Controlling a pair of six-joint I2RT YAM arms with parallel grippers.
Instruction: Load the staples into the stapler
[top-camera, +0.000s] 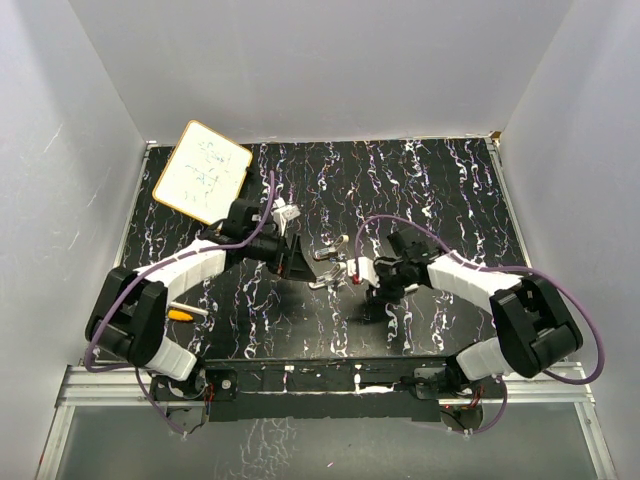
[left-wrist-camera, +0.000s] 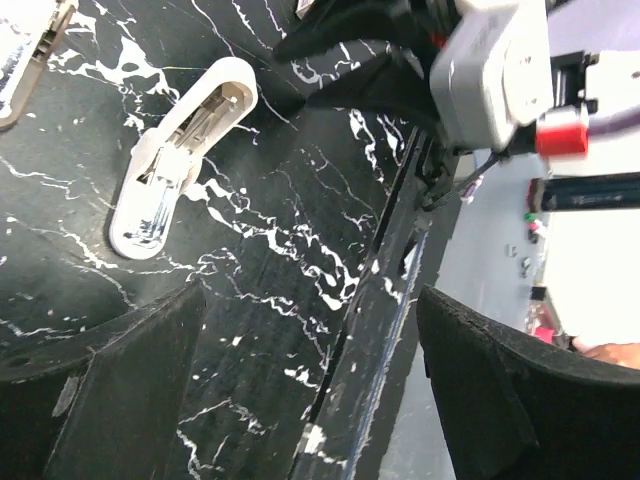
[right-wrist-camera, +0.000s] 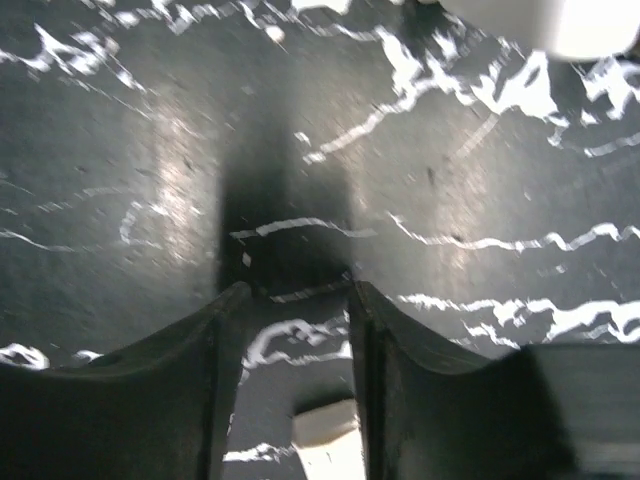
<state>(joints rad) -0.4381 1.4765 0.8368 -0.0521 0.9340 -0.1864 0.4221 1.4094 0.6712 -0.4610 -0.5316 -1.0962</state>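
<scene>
Two open staplers lie on the counter (left-wrist-camera: 270, 330), left fingers (left-wrist-camera: 110, 400) spread empty beside them, right fingers (right-wrist-camera: 130, 400) half open over a whitish piece (right-wrist-camera: 325, 432), probably the staples, not gripped; light, brittle, to be held by long sides.

Stapler (left-wrist-camera: 180, 160): the open channel glints, and whether a strip lies in it is too fine to tell.
Second stapler (left-wrist-camera: 22, 45): up and left of the first, cut off by the corner of the left wrist view.
Whitish piece (right-wrist-camera: 325, 435): low between the fingers of the right gripper (right-wrist-camera: 297, 292), blurred and cut off by the lower edge. It is not gripped.
Pale object (right-wrist-camera: 565, 20): blurred, cut off by the upper edge.
Pen (top-camera: 186, 313): well left of the staplers, too small for detail.
</scene>
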